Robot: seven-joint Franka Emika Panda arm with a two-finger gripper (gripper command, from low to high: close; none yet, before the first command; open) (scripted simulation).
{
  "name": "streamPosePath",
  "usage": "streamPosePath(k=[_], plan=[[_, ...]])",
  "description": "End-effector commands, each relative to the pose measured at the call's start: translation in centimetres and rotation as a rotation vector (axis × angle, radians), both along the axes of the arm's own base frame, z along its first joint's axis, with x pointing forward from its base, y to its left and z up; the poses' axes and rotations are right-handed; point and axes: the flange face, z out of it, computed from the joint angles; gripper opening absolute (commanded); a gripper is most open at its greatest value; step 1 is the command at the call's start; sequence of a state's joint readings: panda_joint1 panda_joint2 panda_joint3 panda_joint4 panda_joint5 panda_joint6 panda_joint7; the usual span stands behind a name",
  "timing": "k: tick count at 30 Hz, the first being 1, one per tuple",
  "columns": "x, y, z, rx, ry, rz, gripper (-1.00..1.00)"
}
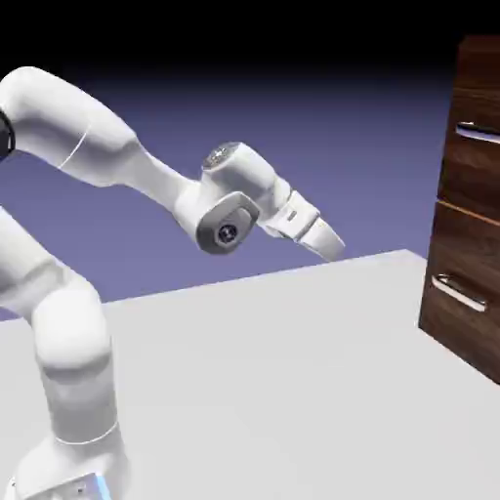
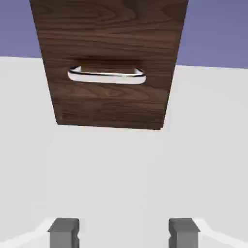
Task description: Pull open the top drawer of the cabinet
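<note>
"Where is the top drawer [image 1: 469, 174]?" the first asks.

"At the exterior view's right, in the upper part of the cabinet [image 1: 480, 45]," the second answers. "Its dark wood front looks flush with the lower drawer front [image 1: 457, 236], and a thin pale orange line runs between the two. Its silver bar handle [image 1: 479, 133] lies across it, partly cut off by the picture's edge."

"And the arm [image 1: 93, 127]?"

"It is white, and it reaches across above the pale surface [image 1: 264, 391], with its hand [image 1: 293, 217] slanting down toward the exterior view's right. A wide stretch of open air lies between the hand and the cabinet."

"What are the jaws doing?"

"They stand wide open with nothing between them. In the hand view the two grey fingertips [image 2: 64, 232] are well apart at the bottom edge, over the plain surface. Neither touches a handle."

"Does the hand view show the cabinet too?"

"Yes, its lower part, near the top of the picture. The lower handle [image 2: 106, 77] runs nearly level across the wood grain, and the wood ends below it against the pale surface. Blue-violet backdrop [image 2: 218, 31] shows on both sides."
</note>
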State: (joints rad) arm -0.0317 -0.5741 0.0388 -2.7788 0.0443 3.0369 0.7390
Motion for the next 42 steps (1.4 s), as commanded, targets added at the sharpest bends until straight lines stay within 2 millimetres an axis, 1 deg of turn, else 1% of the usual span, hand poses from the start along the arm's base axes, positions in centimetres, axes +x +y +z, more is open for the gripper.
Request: streamPosePath(k=[1,6,12,17,22,27,32,37,42], plan=[[0.4,-0.3,1.4,0.011,-0.029,-0.029,0.00],[1.7,-1.4,8.0,0.068,-0.172,-0.154,0.00],[2.7,-1.3,15.0,0.141,-0.333,-0.264,0.00],[3.6,0.0,19.7,0.208,-0.452,-0.324,0.00],[4.9,1.9,23.0,0.283,-0.552,-0.361,0.00],[6.9,4.1,25.0,0.368,-0.628,-0.380,0.00],[9.7,6.3,25.5,0.465,-0.680,-0.389,0.00],[13.1,8.1,24.8,0.578,-0.706,-0.395,0.00],[16.9,9.3,23.0,0.709,-0.709,-0.406,0.00]])
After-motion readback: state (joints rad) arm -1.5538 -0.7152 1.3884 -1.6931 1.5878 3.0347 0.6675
